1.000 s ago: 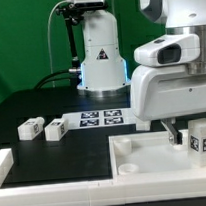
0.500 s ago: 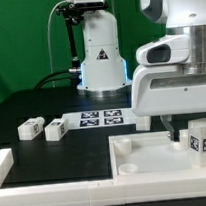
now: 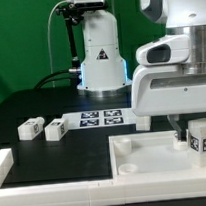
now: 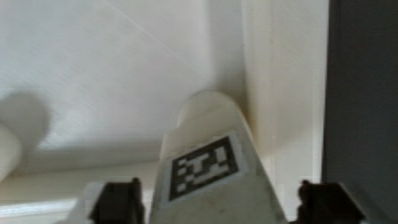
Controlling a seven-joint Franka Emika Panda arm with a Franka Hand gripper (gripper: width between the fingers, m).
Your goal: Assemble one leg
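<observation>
A leg (image 3: 204, 139), a stubby white block with a black-and-white tag, stands on the big white panel (image 3: 145, 153) at the exterior view's right. My gripper (image 3: 190, 138) is low over the panel at this leg. In the wrist view the leg (image 4: 214, 165) lies between my gripper's (image 4: 217, 205) two dark fingers (image 4: 118, 200). A narrow gap shows on each side, so the jaws stand open around it. The far finger is hidden behind the leg in the exterior view.
Two more legs (image 3: 32, 125) (image 3: 56, 129) lie on the black table at the exterior view's left. The marker board (image 3: 100, 117) lies behind the panel. The panel has a round corner socket (image 3: 127, 169). A white raised rail (image 3: 3, 162) sits at the far left.
My gripper's visible finger has shifted slightly toward the exterior view's right, closer to the leg on the panel. The leg and the other parts have not moved.
</observation>
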